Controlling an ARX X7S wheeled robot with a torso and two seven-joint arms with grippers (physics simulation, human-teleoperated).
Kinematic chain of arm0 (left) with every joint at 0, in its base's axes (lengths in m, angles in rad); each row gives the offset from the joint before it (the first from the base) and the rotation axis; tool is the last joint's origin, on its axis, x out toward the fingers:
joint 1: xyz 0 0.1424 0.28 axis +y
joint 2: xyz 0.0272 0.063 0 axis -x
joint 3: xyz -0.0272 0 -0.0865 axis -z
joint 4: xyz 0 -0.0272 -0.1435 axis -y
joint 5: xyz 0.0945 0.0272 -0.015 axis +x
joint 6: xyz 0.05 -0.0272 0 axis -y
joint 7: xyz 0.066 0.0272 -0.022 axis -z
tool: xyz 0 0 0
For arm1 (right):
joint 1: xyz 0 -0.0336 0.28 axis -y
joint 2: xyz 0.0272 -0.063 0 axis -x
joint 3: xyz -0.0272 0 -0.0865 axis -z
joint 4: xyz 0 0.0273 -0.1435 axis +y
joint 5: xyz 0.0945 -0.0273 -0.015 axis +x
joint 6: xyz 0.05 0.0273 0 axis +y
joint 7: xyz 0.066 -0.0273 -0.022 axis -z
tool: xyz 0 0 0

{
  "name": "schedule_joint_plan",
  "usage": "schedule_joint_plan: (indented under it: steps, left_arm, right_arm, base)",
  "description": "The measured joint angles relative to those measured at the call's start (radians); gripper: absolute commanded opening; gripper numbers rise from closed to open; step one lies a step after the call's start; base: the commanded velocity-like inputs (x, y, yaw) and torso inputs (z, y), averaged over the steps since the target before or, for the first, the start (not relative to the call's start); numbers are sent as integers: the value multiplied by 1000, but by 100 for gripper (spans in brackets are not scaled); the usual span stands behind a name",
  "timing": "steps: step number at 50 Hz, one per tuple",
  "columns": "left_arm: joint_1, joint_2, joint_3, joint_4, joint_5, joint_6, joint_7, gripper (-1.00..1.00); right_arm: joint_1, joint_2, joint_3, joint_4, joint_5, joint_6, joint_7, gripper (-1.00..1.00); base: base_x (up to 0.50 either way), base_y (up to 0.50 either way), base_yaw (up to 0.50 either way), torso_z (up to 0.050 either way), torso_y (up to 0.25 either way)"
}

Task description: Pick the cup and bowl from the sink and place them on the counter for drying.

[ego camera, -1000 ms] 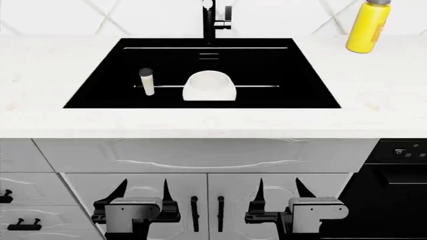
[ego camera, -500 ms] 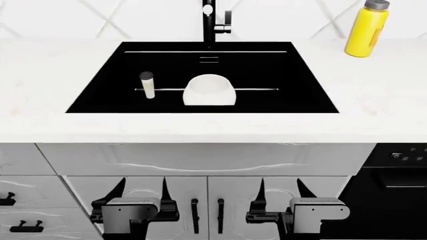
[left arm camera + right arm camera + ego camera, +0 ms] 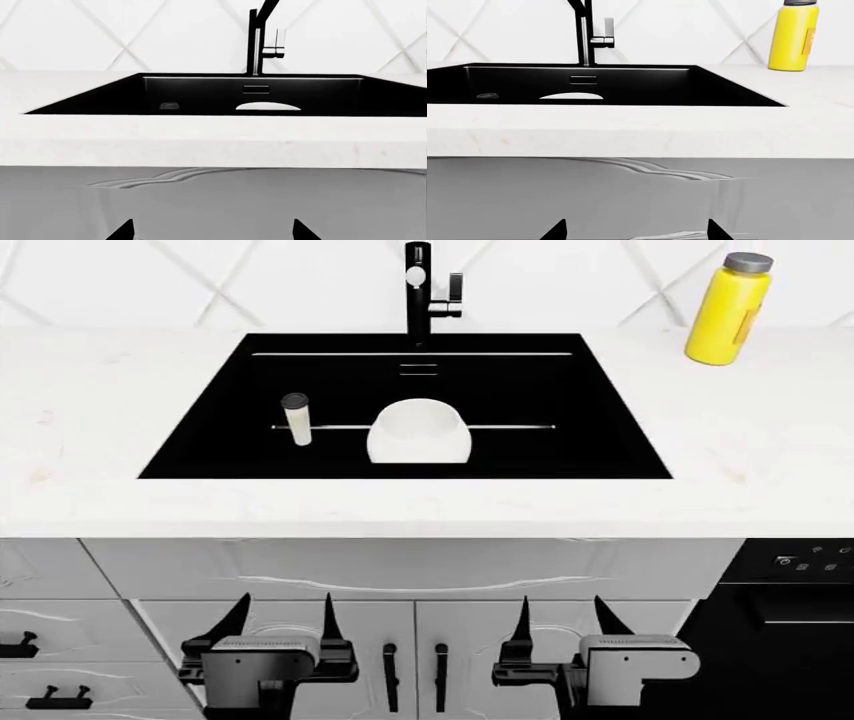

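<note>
No readable writing anywhere; the yellow bottle [image 3: 729, 308] far right only shows an orange blur. Your cup [image 3: 296, 418] stands just left of the bowl [image 3: 418, 432] in the sink [image 3: 587, 440], mostly hidden from both wrist views. The left gripper [image 3: 284, 620] and right gripper [image 3: 559, 619] hang spread and empty by the cabinet doors [image 3: 414, 640].

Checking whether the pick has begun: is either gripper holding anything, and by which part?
Nothing is held. The left gripper and right gripper are open below the counter; the cup and bowl sit in the sink.

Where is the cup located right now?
In the head view, the cup stands upright inside the sink, in its left half, just left of the bowl and apart from it.
</note>
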Motion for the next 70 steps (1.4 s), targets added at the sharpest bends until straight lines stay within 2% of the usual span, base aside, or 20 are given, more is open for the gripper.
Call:
schedule_joint_plan:
  steps: [11, 30, 34, 43, 51, 60, 70]
  left_arm:
    - [1, -9, 11, 2, 0, 8, -10, 100]
    - [8, -21, 15, 15, -8, 10, -35, 100]
    - [1, -29, 22, 36, -10, -17, -33, 100]
    - [-58, -101, 10, 243, -107, -294, -12, 100]
    - [-215, -171, -47, 444, -255, -625, -23, 100]
    - [-457, -217, -102, 504, -408, -950, -30, 100]
    - [-661, -241, -142, 484, -501, -1176, -51, 100]
  right_arm:
    - [0, 7, -9, 0, 7, -2, 9, 100]
    - [2, 19, -23, -1, 16, 0, 24, 100]
    - [5, 37, -25, -37, 14, 48, 27, 100]
    - [62, 137, 51, -300, 136, 349, 19, 100]
    - [216, 233, 157, -494, 324, 689, 23, 100]
    - [498, 293, 196, -523, 491, 1015, 26, 100]
    - [723, 321, 239, -474, 600, 1234, 38, 100]
  base:
    - [0, 0, 0, 50, 0]
    - [0, 0, 0, 0, 0]
    - [0, 0, 0, 0, 0]
    - [0, 0, 0, 0, 0]
    - [0, 0, 0, 0, 0]
    - [0, 0, 0, 0, 0]
    - [0, 0, 0, 0, 0]
